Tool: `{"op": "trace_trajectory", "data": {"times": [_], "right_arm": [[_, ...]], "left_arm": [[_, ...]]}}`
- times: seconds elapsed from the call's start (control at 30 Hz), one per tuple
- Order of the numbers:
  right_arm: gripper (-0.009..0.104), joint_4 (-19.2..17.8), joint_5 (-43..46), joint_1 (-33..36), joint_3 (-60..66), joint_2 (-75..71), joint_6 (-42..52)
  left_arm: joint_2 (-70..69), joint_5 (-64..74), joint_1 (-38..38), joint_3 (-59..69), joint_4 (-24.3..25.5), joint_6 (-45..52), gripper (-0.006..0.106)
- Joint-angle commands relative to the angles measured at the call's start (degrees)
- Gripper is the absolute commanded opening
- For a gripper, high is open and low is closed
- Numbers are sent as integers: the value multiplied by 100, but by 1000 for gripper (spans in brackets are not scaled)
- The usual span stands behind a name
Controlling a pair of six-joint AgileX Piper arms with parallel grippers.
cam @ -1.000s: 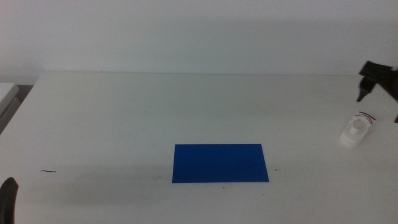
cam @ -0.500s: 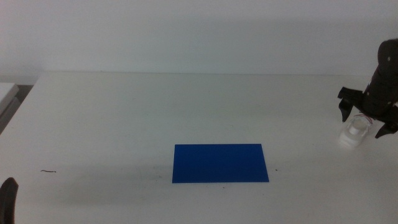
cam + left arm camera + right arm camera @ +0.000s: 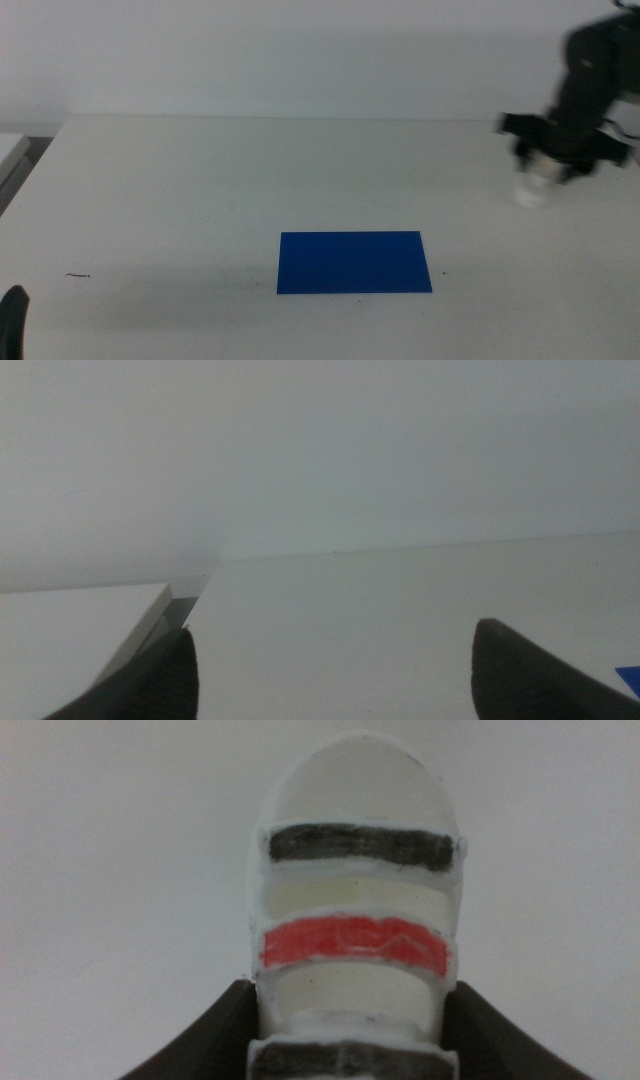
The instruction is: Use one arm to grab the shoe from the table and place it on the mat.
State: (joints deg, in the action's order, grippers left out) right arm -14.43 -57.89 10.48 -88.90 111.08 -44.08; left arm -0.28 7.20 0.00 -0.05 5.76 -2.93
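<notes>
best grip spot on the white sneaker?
Across the rear half of the small white sneaker with red and dark straps, from above: its straight sidewalls sit between the jaws there. The right claw grips it so. The left claw waits at the table's near-left edge.

The shoe (image 3: 355, 910) looks like smooth, matt white plastic — its red and dark straps seem painted on, with rough edges. The mat (image 3: 354, 262) is a flat, matt blue sheet. Around it the table (image 3: 200, 190) is smooth, dull white.
</notes>
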Motion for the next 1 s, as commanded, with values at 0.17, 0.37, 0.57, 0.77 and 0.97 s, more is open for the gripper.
{"op": "trace_trajectory", "data": {"times": [0.17, 0.37, 0.57, 0.77, 0.97], "right_arm": [[14, 208, -92, 1944, -31, -55, -939], [14, 251, 371, 2972, -31, 335, -1535], [14, 162, 720, 3249, -31, 522, 202], [9, 506, 794, 3295, -31, 531, 6149], [9, 565, 807, 3273, -20, 563, 8213]], "left_arm": [[28, -65, 0, 5, -23, -17, 94], [28, -65, 0, 5, -23, -17, 94], [28, -65, 0, 5, -23, -17, 94], [28, -65, 0, 5, -23, -17, 94], [28, -65, 0, 5, -23, -17, 94]]}}
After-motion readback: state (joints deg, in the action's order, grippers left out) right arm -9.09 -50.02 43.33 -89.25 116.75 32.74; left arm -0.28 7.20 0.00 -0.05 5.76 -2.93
